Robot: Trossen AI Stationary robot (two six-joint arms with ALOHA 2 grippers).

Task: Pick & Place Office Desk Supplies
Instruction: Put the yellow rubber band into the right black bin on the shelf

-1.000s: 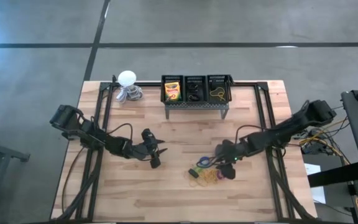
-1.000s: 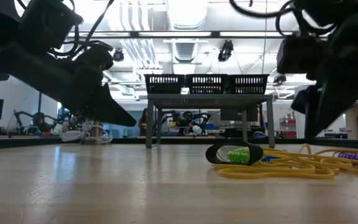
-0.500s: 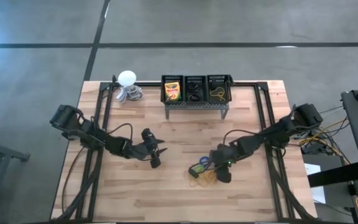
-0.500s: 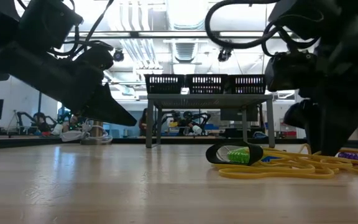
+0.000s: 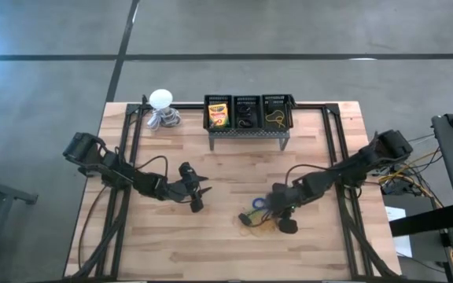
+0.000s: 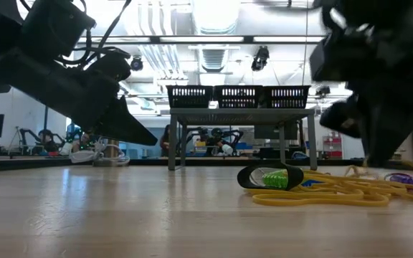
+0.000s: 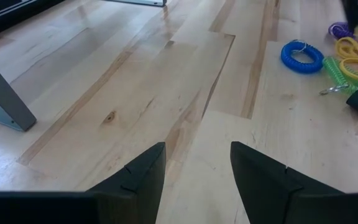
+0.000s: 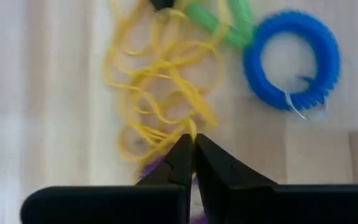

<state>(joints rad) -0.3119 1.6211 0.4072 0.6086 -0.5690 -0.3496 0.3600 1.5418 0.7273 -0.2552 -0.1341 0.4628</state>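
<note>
A pile of office desk supplies lies on the table right of centre: a tangle of yellow rubber bands point(image 8: 157, 93), a blue coil ring point(image 8: 292, 59), a green coil point(image 8: 219, 18) and a purple ring point(image 6: 411, 180). My right gripper point(image 8: 194, 146) is over the pile, shut on the rubber bands. My left gripper point(image 7: 194, 168) hovers open left of centre point(image 5: 197, 196), above bare wood, with nothing between its fingers. My right gripper pinches a strand of the yellow rubber bands point(image 8: 193, 132) between its two fingertips, at the tangle's edge next to the purple ring. The fingers come from above, slanting steeply down. The rest of the tangle lies slack on the table.
A black rack point(image 5: 248, 134) at the far middle carries three baskets: a crayon box point(image 5: 218, 115) in the left one, dark rings point(image 5: 245, 116) in the middle, a yellow band point(image 5: 274, 118) in the right. A white ball-shaped object point(image 5: 161, 100) stands at the far left.
My right gripper has moved a little toward the table's left and near edges, over the pile, rolling its wrist, and has shut on the yellow rubber bands. The pile has stayed where it was.
</note>
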